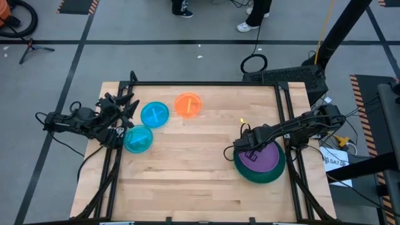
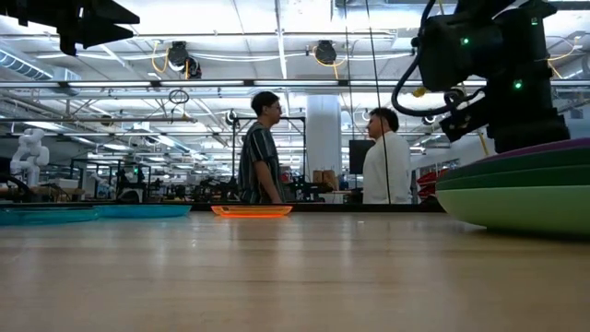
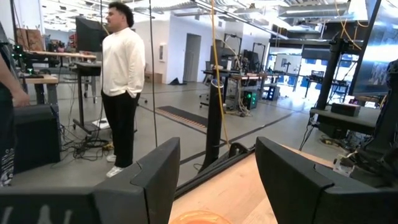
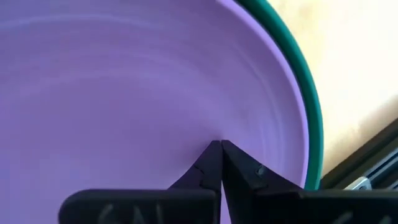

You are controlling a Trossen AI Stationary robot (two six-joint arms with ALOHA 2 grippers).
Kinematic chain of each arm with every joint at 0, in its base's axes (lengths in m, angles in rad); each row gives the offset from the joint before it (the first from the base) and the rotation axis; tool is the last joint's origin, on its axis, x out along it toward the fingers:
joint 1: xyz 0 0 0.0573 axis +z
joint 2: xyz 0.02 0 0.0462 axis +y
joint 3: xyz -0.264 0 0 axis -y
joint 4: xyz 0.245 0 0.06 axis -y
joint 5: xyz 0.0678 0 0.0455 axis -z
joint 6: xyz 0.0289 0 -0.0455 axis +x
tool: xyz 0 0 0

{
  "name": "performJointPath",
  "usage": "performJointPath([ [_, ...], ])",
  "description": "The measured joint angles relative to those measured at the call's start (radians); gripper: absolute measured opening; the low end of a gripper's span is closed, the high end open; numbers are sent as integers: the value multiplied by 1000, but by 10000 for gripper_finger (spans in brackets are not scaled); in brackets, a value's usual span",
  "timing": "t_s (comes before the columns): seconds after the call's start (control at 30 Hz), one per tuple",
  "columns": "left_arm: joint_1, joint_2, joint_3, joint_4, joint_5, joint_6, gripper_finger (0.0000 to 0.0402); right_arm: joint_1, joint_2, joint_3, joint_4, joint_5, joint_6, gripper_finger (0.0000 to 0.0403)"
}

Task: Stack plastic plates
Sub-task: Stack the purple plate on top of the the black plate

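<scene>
Purple plate (image 1: 262,157) tops the green stack (image 1: 250,174) at the table's (image 1: 200,169) four o'clock, my pinched-together right hand (image 1: 249,150) over it. Orange plate (image 1: 187,104) lies at eleven o'clock, nearer my left hand (image 1: 122,112), fingers apart, beside two cyan plates (image 1: 154,115).

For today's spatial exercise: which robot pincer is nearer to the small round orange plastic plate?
Left. The left pincer sits beyond the cyan plates from the orange plate; the right pincer is over the purple plate, farther off.
</scene>
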Motion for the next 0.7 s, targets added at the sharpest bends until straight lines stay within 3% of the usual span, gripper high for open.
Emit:
performJointPath([
  [0.4,0,0,0,0,0,0,214,-90,3,-2,45,158,11,0],
  [0.7,0,0,0,0,0,0,214,-124,2,84,-35,37,-50,0],
])
